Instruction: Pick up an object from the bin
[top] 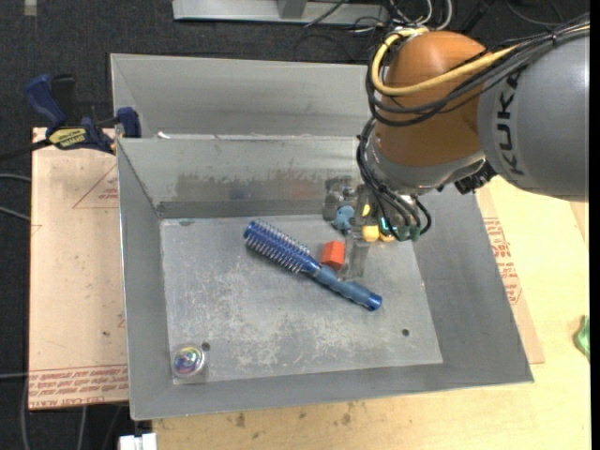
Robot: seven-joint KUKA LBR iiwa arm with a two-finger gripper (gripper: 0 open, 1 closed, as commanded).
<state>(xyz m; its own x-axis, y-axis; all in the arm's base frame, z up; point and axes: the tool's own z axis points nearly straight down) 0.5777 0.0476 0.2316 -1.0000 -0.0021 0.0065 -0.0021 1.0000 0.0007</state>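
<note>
Nearest to you is the orange cover [427, 101] on the arm's wrist, with yellow and black cables looped over it and the grey arm [553, 120] running off to the right. Below that cover the hand [356, 262] hangs low in the bin's right half, close to the back wall. You cannot tell from this view whether the hand is apart or together, and nothing shows as gripped in it.

Look at what lies under it. You have a blue hairbrush [309, 265] flat on the bin floor. It has a rounded head of blue bristles and a smooth blue handle. It lies on a slant, with the bristle head up and to the left and the handle's end down and to the right. The hand sits over the handle, about midway along it. Just left of the hand, touching or nearly touching the brush's upper side, lies a small orange block [332, 252].

Well apart from these, in the near left corner, rests a small shiny ball [188, 361].

Around them you see the grey metal bin [141, 279], its floor scuffed and its walls sloping outward. It stands on a pale bench [562, 392], with dark floor [84, 26] and loose cables beyond the far rim.
</note>
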